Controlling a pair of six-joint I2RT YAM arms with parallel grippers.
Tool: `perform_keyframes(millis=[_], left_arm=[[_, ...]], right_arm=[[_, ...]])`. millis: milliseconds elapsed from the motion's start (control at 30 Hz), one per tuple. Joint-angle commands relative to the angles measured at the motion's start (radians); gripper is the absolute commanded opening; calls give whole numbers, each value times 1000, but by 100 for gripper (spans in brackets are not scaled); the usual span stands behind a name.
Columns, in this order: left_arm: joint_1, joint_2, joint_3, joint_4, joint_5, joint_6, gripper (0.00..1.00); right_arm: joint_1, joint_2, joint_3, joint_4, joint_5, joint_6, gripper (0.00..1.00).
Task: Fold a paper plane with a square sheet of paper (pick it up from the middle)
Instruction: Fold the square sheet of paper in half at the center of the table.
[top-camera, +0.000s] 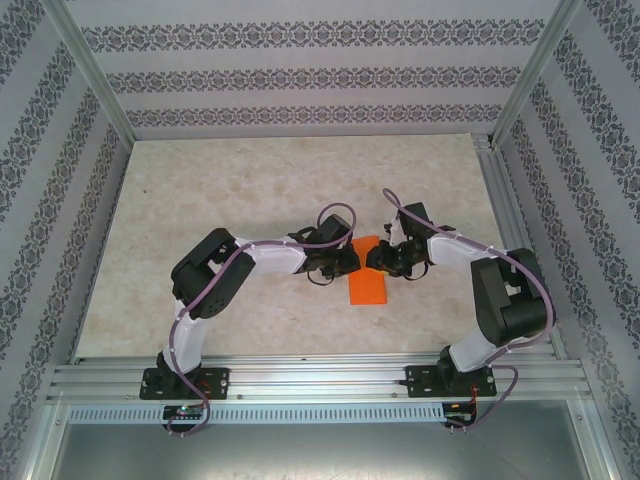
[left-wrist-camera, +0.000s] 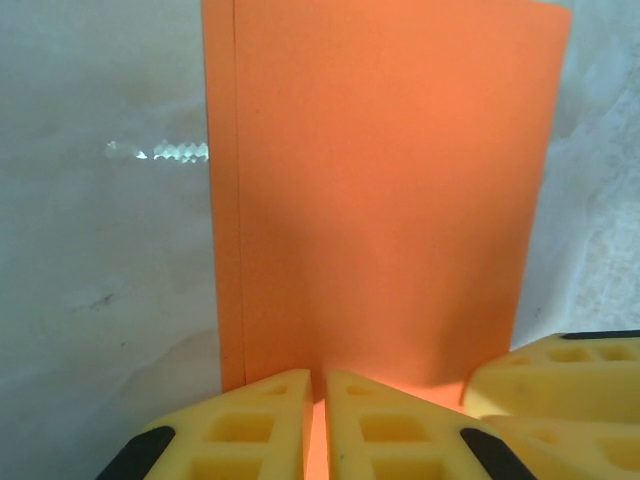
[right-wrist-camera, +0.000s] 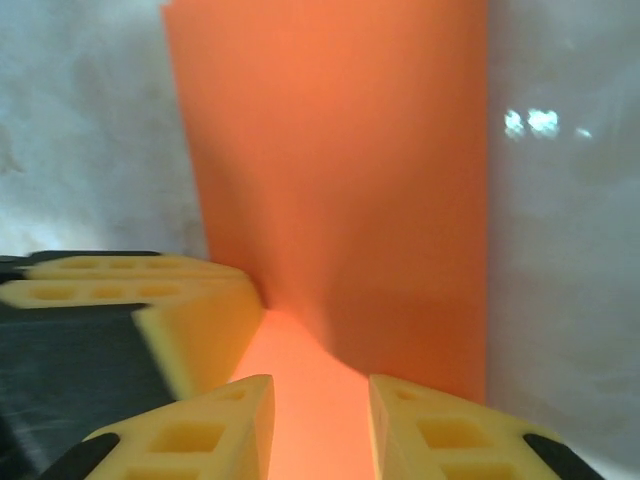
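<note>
With the left pincer (left-wrist-camera: 318, 388) clenched on the paper (left-wrist-camera: 380, 180) and the right pincer (right-wrist-camera: 320, 392) gaping around it, a lopsided tug could skew the fold.

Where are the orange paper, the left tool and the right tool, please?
orange paper (top-camera: 367, 289): top view, near flat part.
left tool (left-wrist-camera: 317, 388): left wrist view, between fingertips.
right tool (right-wrist-camera: 318, 392): right wrist view, between fingertips.

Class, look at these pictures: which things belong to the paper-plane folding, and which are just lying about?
For the job: orange paper; left hand, pinching it; right hand, fingers either side of it.
Just around: table; patterned walls; metal frame.
</note>
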Motion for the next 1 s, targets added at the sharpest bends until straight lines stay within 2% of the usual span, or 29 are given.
perform_keyframes(millis=[0,267,400,533,833,967], left_arm=[[-16,54,2,-85,-34,24,15],[-17,66,1,-85,-32,20,15],[-18,65,-1,-89,-32,24,15],[-17,67,2,-90,-32,25,15],[-18,73,16,-100,-30,31,15],[-18,73,17,-103,-32,32,15]], right_arm=[[-22,32,-16,7,36,-29,32],[-34,70,2,-40,89,-31,33],[-39,22,21,-6,-15,-18,33],[-46,-22,72,-4,-45,-6,32],[-76,97,100,34,-59,-7,29],[-82,171,92,39,-9,3,29]])
